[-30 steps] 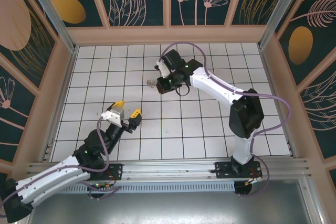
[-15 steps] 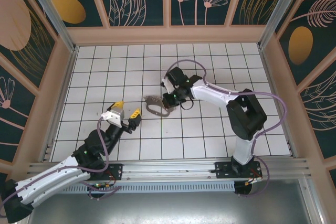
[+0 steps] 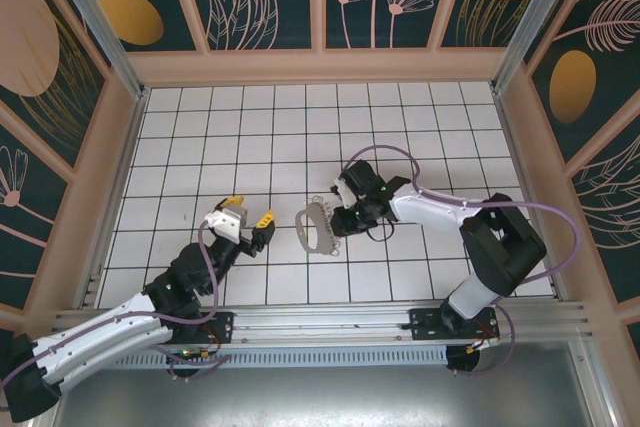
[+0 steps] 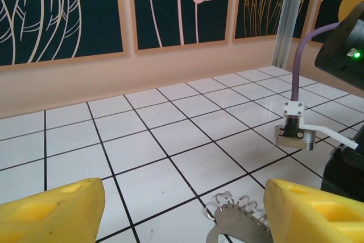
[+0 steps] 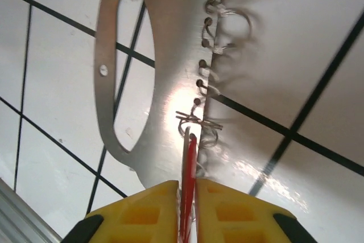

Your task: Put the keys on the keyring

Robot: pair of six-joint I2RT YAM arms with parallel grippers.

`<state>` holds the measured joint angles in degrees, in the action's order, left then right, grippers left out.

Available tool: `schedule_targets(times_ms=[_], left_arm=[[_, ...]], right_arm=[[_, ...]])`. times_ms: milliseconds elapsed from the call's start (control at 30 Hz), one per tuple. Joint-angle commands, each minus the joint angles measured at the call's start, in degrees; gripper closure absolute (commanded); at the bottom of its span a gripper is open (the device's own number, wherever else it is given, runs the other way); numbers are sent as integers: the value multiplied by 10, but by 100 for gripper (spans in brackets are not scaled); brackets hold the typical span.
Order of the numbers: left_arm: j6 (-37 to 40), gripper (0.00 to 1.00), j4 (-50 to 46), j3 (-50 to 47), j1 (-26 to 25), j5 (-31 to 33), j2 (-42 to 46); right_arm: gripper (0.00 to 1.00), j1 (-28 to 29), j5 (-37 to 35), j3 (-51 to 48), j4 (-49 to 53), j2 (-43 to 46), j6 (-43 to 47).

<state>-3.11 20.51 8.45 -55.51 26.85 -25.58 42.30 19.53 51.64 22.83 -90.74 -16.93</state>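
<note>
At table (image 3: 300,137) centre | R end effector (image 5: 187,192) pinching key (image 5: 187,157) at keyring (image 5: 165,101) edge | L end effector (image 4: 183,211) spread

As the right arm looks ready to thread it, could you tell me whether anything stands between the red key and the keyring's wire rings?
Nothing visible does. The red key, pinched by the right gripper, has its tip at a small wire ring on the edge of the metal keyring plate.

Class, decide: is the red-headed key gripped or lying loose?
Gripped. In the right wrist view the red-headed key stands edge-on, pinched between the right gripper's yellow fingers, its tip at a small wire keyring.
</note>
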Motion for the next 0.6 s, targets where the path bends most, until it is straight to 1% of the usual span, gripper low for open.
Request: schedule_targets(times_ms=[0, 100, 233, 367, 400, 467, 500, 567], left_arm=[[-8, 26, 15, 14, 1, -11, -1], [-8, 26, 13, 15, 1, -15, -2], [-4, 26, 10, 17, 1, -19, -1], [-1, 25, 10, 20, 0, -24, 0], [0, 25, 9, 20, 0, -25, 0], [0, 25, 8, 20, 1, -26, -1], [-1, 25, 8, 19, 1, -27, -1], [-2, 25, 8, 19, 1, -27, -2]], right_arm=[[82, -2, -41, -20, 13, 15, -6], [75, -3, -71, -24, 29, 16, -5], [74, -3, -114, -13, 52, 18, -3], [73, -3, -141, -2, 65, 28, -2], [71, -2, -143, 1, 64, 32, -2], [64, -1, -131, 4, 57, 40, -2], [60, 1, -116, 7, 50, 43, -1], [55, 12, -87, 9, 27, 44, -2]])
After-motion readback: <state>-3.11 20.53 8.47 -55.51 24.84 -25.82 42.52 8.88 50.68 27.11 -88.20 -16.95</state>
